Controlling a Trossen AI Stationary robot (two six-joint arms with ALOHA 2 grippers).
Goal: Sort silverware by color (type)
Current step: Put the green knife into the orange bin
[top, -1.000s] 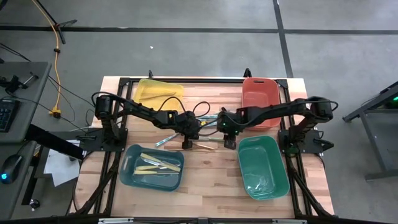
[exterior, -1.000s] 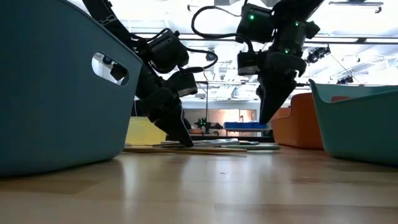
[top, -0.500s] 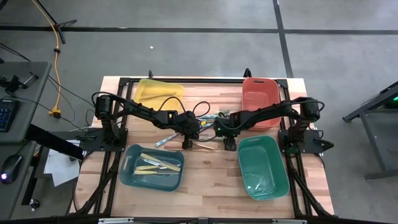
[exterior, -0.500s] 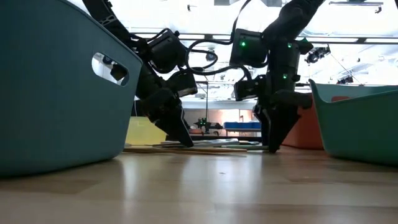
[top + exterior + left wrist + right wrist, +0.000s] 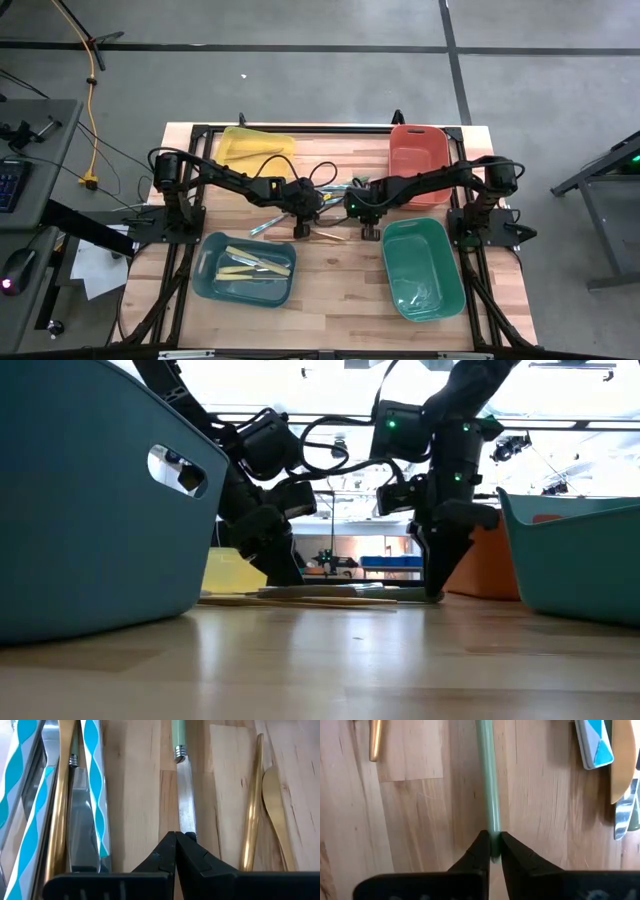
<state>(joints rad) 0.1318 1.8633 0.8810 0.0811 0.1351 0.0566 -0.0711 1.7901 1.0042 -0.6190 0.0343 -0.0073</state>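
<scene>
right gripper (image 5: 490, 851) has its two fingers pinched on the pale green handle (image 5: 487, 775) of a utensil lying flat on the wooden table (image 5: 340, 285), gripping it close to the handle's end. the handle runs straight ahead of the fingers, so its long axis lines up with the gripper's reach and the grip sits across the narrow width. in the high view this gripper (image 5: 352, 207) is at the table's middle, just beside the loose pile of silverware (image 5: 325, 195), with the green bin (image 5: 420, 268) close to its right, toward the near edge, on the right arm's own side and the red bin (image 5: 420, 150) past it at the far edge.

left gripper (image 5: 175, 851) is pressed shut with nothing between its fingers, tips resting at the blade of a green-handled knife (image 5: 184, 795); gold pieces (image 5: 252, 800) and a teal-striped piece (image 5: 95, 790) lie parallel on either side. from above it (image 5: 303, 208) stands just left of the pile.

the right arm is the nearer one to the green bin, so a lift and a short swing right and toward the near edge should carry the piece there, judging by colour. the blue bin (image 5: 205, 270) already holds cream-yellow pieces (image 5: 255, 262).
</scene>
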